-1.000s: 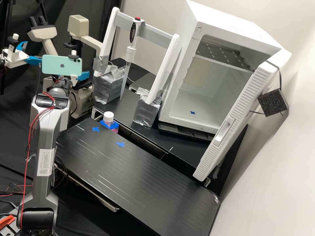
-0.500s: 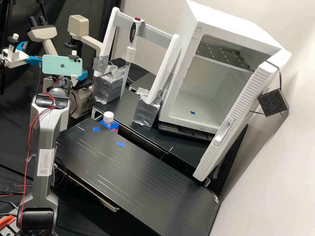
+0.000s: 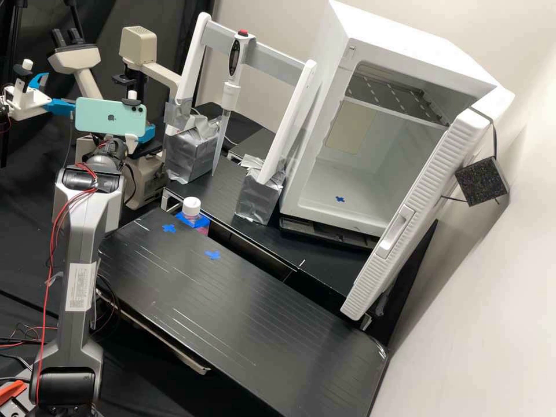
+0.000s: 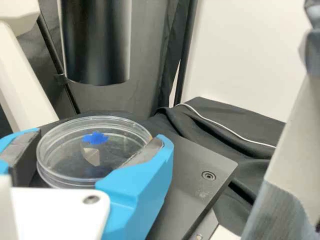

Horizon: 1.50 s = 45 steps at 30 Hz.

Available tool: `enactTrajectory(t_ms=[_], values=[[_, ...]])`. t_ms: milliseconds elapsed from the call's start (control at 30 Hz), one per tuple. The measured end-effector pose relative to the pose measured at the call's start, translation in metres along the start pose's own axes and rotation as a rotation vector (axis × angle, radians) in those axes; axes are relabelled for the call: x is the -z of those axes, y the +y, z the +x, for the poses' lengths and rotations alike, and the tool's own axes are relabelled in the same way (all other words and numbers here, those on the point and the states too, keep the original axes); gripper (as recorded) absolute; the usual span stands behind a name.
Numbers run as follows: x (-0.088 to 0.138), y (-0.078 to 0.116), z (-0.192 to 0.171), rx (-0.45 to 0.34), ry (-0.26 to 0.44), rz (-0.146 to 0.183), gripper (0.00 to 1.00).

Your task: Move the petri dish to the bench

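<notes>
Wrist view: the petri dish (image 4: 55, 159) lies level between the gripper's (image 4: 91, 150) 2 blue fingers, pads meeting its rim on 2 sides. Reads as a narrow hold on the dish. It is at the black stage (image 4: 197, 172); cannot tell if it rests there or hangs just above.

Step in hand, my judgement: securing the dish and taking it off the stage. Squeeze lightly; the clear wall could slip or flex, and the lid could part from the base. Lift straight up and level before any sideways travel, else the rim may catch the stage or the column overhead.

High view, left to right:
- Lower left to mid left: arm (image 3: 81, 243) stands nearly upright on its base joint. Elbow is bent at mid left, wrist running back toward the upper left, behind the phone (image 3: 110, 117).
- Upper left: microscope (image 3: 145, 179), gripper in close to it.
- Left of centre: capped bottle (image 3: 191, 207) beside the bench edge. Swing wide of it.
- Centre to lower right: bench (image 3: 220, 324), with 2 blue tape marks near its upper left end. Lower the dish flat there, then release gently.
</notes>
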Motion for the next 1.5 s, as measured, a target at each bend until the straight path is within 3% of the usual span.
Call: enactTrajectory(t_ms=[267, 500, 833, 900, 1033, 1500], values=[[0.004, 0.007, -0.021, 0.020, 0.014, 0.001, 0.00], [0.008, 0.017, -0.053, 0.048, 0.032, -0.042, 0.00], [0.013, 0.027, -0.106, 0.063, 0.090, -0.040, 0.00], [0.012, 0.029, -0.123, 0.057, 0.110, -0.054, 0.00], [0.002, 0.028, -0.150, 0.043, 0.129, -0.082, 0.00], [-0.044, 0.019, -0.251, -0.069, 0.139, -0.081, 0.00]])
